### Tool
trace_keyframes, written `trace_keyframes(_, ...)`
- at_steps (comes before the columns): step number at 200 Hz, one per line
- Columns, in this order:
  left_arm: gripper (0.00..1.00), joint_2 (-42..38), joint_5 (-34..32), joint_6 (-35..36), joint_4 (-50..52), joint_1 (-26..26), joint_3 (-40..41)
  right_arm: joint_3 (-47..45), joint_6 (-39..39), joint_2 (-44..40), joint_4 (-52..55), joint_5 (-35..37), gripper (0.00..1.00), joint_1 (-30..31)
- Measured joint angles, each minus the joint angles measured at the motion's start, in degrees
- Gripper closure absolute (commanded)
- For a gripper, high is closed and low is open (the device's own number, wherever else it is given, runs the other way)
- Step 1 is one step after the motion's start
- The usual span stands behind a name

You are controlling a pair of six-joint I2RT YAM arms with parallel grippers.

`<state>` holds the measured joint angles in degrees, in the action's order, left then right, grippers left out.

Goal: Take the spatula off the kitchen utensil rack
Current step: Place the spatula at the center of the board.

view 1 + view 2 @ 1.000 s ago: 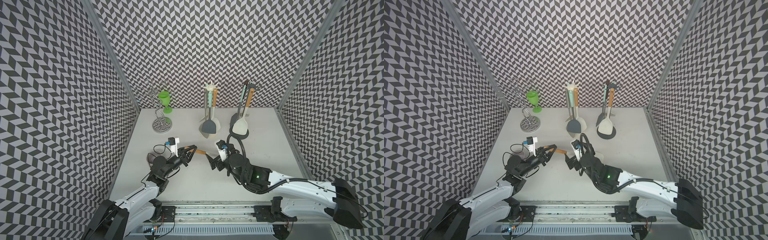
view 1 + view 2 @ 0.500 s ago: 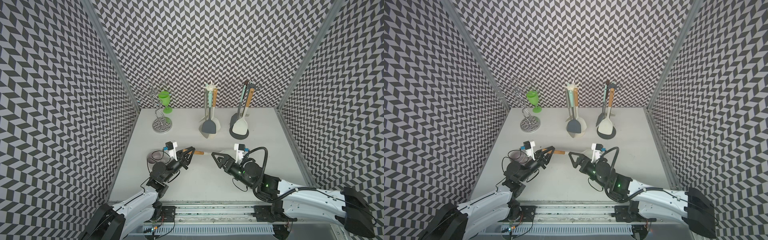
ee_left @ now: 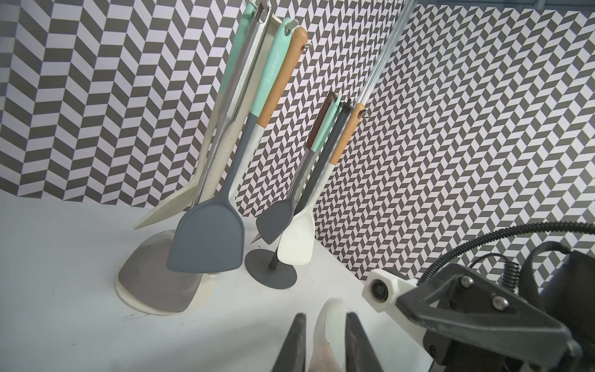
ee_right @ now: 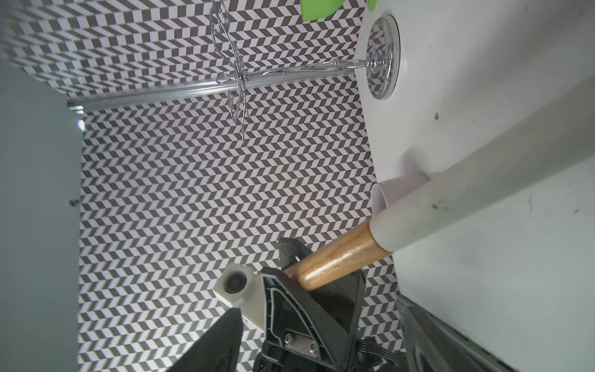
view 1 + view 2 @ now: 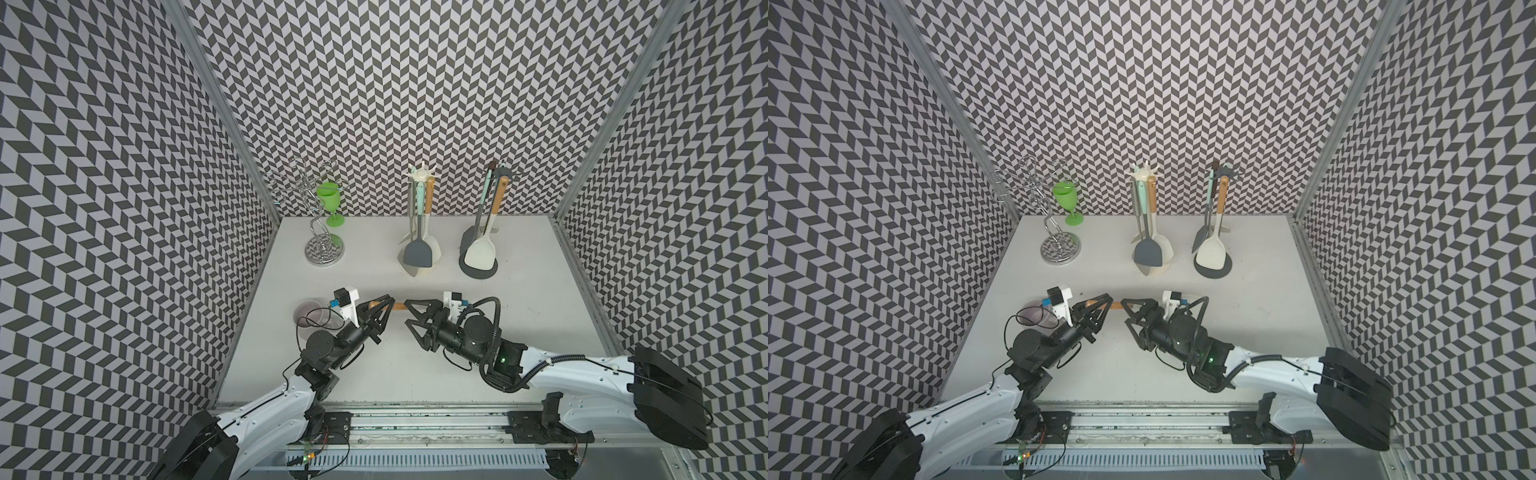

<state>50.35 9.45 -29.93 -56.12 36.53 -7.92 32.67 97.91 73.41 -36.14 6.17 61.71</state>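
My left gripper (image 5: 388,303) (image 5: 1109,300) is shut on the spatula (image 5: 399,306) (image 5: 1116,305), well above the middle of the table. The wooden handle (image 4: 338,257) sits between its fingers, and the white shaft (image 4: 483,180) runs out past the right wrist camera. In the left wrist view the white part (image 3: 330,319) sticks out between the left fingertips. My right gripper (image 5: 406,311) (image 5: 1124,311) faces the left one, open, its tips just short of the handle. The white utensil rack (image 5: 419,224) and the dark utensil rack (image 5: 482,232) stand at the back.
A chrome wire stand (image 5: 323,232) and a green goblet (image 5: 331,203) are at the back left. A translucent cup (image 5: 309,318) lies on the table beside my left wrist. Patterned walls close in three sides.
My right gripper has swung round from beside the handle and now points left at my left gripper, with its jaws narrower. The left gripper has kept hold of the spatula and shifted slightly.
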Motion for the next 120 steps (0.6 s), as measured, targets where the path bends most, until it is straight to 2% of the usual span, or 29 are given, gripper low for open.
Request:
trace_keyframes(59, 1.00, -0.22, -1.29, 1.38, -1.55, 1.22, 0.70, 2.86, 4.48, 2.91, -0.48, -0.87, 0.52, -2.08)
trace_keyframes(78, 1.00, -0.22, -2.03, 1.92, -1.84, 1.53, 0.70, 3.04, 5.18, 3.21, -0.22, -1.49, 0.51, -2.60)
trace_keyframes(120, 1.00, -0.22, -3.23, 2.54, -2.21, 2.14, 0.70, 4.15, 5.84, 3.26, 1.07, -2.25, 0.41, -3.30)
